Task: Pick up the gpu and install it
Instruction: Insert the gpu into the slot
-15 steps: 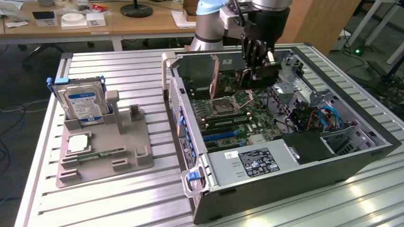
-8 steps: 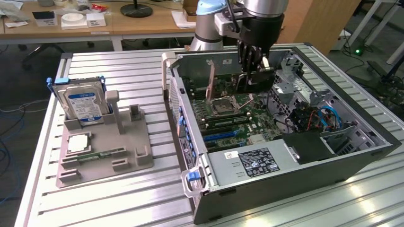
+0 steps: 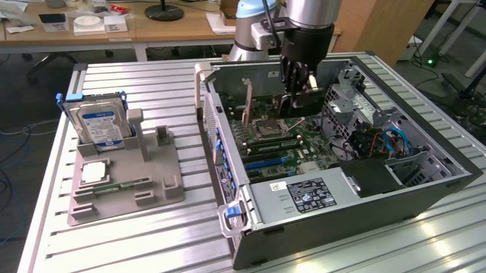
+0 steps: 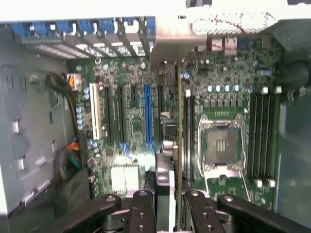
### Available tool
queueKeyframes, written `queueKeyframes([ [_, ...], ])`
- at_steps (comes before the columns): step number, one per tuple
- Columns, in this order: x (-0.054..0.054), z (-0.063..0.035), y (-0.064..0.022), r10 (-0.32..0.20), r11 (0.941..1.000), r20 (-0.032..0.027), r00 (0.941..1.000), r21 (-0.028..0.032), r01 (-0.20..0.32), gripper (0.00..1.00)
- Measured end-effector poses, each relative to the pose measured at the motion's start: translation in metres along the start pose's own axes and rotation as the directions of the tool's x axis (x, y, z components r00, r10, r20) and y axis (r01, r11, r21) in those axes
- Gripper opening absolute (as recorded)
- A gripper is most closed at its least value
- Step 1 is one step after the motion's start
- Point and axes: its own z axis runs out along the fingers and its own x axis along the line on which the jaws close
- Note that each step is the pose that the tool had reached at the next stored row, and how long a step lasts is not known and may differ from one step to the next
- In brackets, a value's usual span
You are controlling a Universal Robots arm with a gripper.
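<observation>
The gripper (image 4: 167, 211) pinches the gpu (image 4: 165, 183) between its two fingers, with the card seen edge-on. The gpu hangs under the gripper inside the computer case (image 3: 342, 227), above the motherboard (image 4: 126, 145). Its long axis runs parallel to the blue slot (image 4: 148, 116), just beside it, on the side of the processor socket (image 4: 221, 145).

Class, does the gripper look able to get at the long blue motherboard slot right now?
Probably yes: the gripper, holding the gpu, hangs above the open case, and nothing covers the blue slot.
</observation>
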Motion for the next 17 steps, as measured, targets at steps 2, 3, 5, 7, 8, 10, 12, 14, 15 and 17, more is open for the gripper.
queueKeyframes([
  [2, 0.002, 0.0028, 0.0014, 0.0, 1.0, -0.0002, 1.0, -0.0024, 0.0, 0.28],
  [3, 0.006, 0.0038, 0.0013, 0.0, 1.0, -0.0002, 1.0, -0.0025, 0.0, 0.28],
  [5, 0.012, 0.0059, 0.0012, 0.0, 1.0, -0.0002, 1.0, -0.0029, 0.0, 0.28],
  [7, 0.015, 0.0089, 0.003, 0.0, 1.0, 0.0001, 1.0, -0.0042, 0.0, 0.28],
  [8, 0.015, 0.0105, 0.0057, 0.0, 1.0, 0.0, 1.0, -0.0046, 0.0, 0.28],
  [10, 0.016, 0.0136, 0.0118, 0.0, 1.0, -0.0003, 1.0, -0.0053, 0.0, 0.28],
  [12, 0.016, 0.0172, 0.0122, 0.0, 1.0, -0.0002, 1.0, -0.0059, 0.0, 0.28],
  [14, 0.018, 0.0209, 0.0122, 0.0, 1.0, -0.0001, 1.0, -0.0059, 0.0, 0.28],
  [15, 0.02, 0.0227, 0.0121, 0.0, 1.0, -0.0003, 1.0, -0.006, 0.0, 0.28],
  [17, 0.02, 0.0265, 0.0124, 0.0, 1.0, -0.0002, 1.0, -0.0062, 0.0, 0.28],
])
